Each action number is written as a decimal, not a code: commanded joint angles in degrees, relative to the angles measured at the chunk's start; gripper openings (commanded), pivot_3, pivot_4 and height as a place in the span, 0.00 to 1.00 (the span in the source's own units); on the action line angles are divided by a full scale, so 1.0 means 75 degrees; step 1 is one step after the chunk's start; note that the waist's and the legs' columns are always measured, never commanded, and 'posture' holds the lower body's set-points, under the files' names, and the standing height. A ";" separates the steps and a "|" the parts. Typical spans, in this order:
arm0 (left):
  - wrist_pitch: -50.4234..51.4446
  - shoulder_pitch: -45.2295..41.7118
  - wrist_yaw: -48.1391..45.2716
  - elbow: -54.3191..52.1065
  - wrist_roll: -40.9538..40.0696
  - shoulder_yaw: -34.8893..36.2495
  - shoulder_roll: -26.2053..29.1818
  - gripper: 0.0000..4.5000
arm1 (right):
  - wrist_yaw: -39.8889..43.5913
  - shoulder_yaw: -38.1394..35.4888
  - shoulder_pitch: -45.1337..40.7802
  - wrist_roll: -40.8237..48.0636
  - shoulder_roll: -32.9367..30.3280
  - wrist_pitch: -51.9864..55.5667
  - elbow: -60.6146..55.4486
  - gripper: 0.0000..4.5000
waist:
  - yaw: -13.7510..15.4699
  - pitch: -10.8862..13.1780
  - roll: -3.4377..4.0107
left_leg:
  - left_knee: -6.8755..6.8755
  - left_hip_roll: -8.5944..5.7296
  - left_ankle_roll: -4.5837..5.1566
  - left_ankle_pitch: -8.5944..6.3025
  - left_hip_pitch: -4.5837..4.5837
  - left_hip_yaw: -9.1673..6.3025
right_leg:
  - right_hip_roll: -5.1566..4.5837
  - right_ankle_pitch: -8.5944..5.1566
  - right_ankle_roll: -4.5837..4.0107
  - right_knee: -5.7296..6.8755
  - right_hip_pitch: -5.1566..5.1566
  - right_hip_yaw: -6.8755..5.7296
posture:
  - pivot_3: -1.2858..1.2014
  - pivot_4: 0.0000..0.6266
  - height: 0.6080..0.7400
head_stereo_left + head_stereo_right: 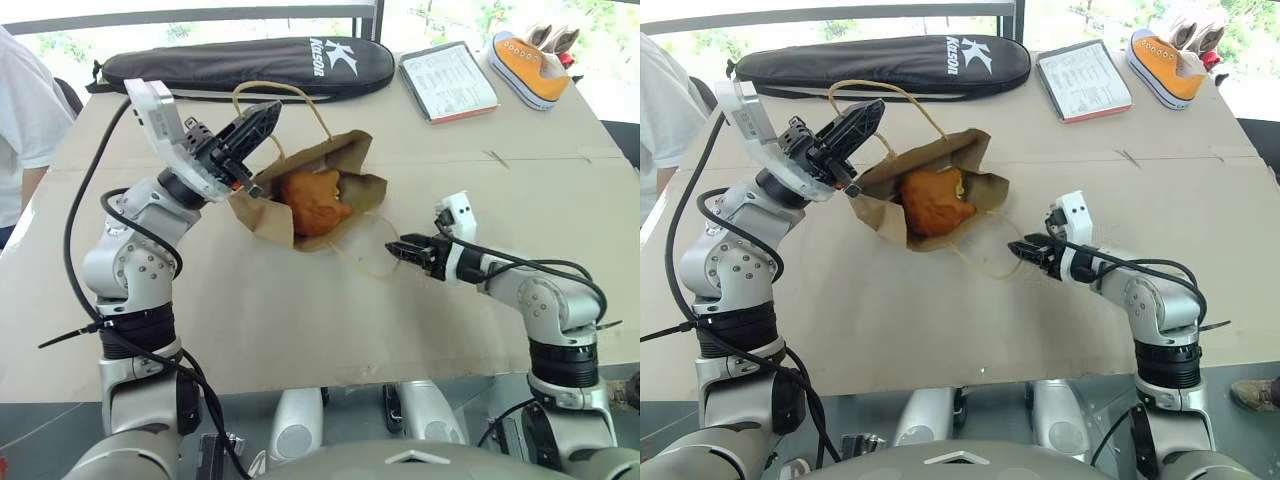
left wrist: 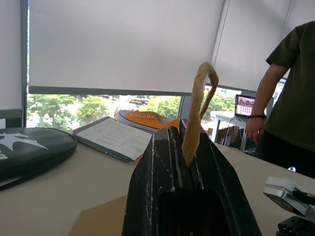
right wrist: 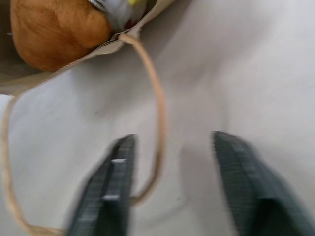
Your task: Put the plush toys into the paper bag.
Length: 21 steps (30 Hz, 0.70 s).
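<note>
My left claw point(image 1: 262, 117) is clamped on one tan loop handle point(image 2: 197, 113) of the paper bag point(image 1: 345, 160), holding that side of the mouth raised above the table point(image 1: 300, 320). Just below and beyond this claw the bag lies on its side, mouth gaping toward my right arm. Inside the mouth sits the brown-orange bear point(image 1: 312, 203); beside it the right wrist view shows a scrap of white plush point(image 3: 115, 12), probably the second of the plush toys, though too little is visible to be sure.

My right claw point(image 1: 400, 250) hovers low over the table with its fingers point(image 3: 106, 191) apart and only a loose handle loop between them. The bag's other handle point(image 3: 158, 123) lies slack on the table, looping between this claw and the bag mouth, which is near and ahead of it.

Judgement: both toys appear to be at or within the mouth, so the step in hand is grasping the bag's other handle with the right claw. To do it well, I should keep the left grip firm and close the right claw on the loose loop, so that both claws can lift the bag upright.
</note>
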 commanded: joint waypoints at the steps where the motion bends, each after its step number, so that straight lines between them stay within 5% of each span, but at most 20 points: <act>1: -0.0057 -0.0103 0.0080 -0.0272 -0.0141 0.0162 0.0109 0.00 | 0.0235 -0.0382 -0.0095 0.0723 0.0154 -0.0059 -0.0179 0.10 | 0.0000 0.0000 0.0000 | 0.0000 0.0000 0.0000 0.0000 -0.0001 0.0000 | 0.0000 0.0000 0.0000 0.0000 0.0000 0.0000 | 0.52 0.24 1.00; 2: -0.0052 -0.0090 0.0095 -0.0288 -0.0154 0.0175 0.0119 0.00 | 0.0249 -0.0485 -0.0136 0.0902 0.0193 -0.0043 -0.0232 0.01 | 0.0000 0.0000 0.0000 | 0.0000 0.0000 0.0000 0.0000 -0.0001 -0.0001 | 0.0000 0.0000 0.0001 0.0000 0.0000 0.0000 | 0.52 0.24 1.00; 5: 0.0006 -0.0044 0.0141 -0.0343 -0.0241 0.0220 0.0126 0.00 | 0.0275 -0.0938 -0.0266 0.1741 0.0340 0.0170 -0.0510 0.01 | -0.0001 0.0000 0.0000 | 0.0000 0.0000 0.0000 0.0000 -0.0001 -0.0001 | 0.0000 0.0000 0.0001 0.0000 0.0000 0.0000 | 0.52 0.24 1.00; 11: 0.0639 -0.0657 -0.0185 0.0487 -0.1015 0.0559 0.0488 0.00 | -0.0800 -0.2373 -0.1610 0.5469 0.0748 0.0537 -0.1150 0.01 | -0.0016 0.0003 0.0004 | 0.0000 0.0003 0.0000 0.0000 0.0000 -0.0004 | 0.0002 0.0000 0.0001 0.0002 0.0000 -0.0002 | 0.52 0.24 1.00; 15: 0.0335 -0.1378 -0.1148 0.2034 0.0068 -0.0193 0.1277 0.00 | -0.2127 -0.2348 -0.2518 0.6961 0.0280 0.0345 -0.0958 0.01 | -0.0016 0.0005 0.0009 | 0.0000 0.0003 0.0001 0.0000 0.0002 -0.0010 | 0.0005 -0.0001 0.0001 0.0004 0.0000 -0.0011 | 0.52 0.24 1.00; 21: -0.0555 -0.2360 -0.1873 0.3657 0.1340 -0.1169 0.1078 0.00 | -0.2856 -0.1766 -0.1940 0.7027 -0.0563 0.0284 -0.0905 0.01 | 0.0024 0.0002 0.0005 | -0.0005 -0.0002 0.0003 -0.0001 -0.0015 -0.0004 | -0.0005 0.0000 0.0000 -0.0018 0.0000 -0.0012 | 0.52 0.24 1.00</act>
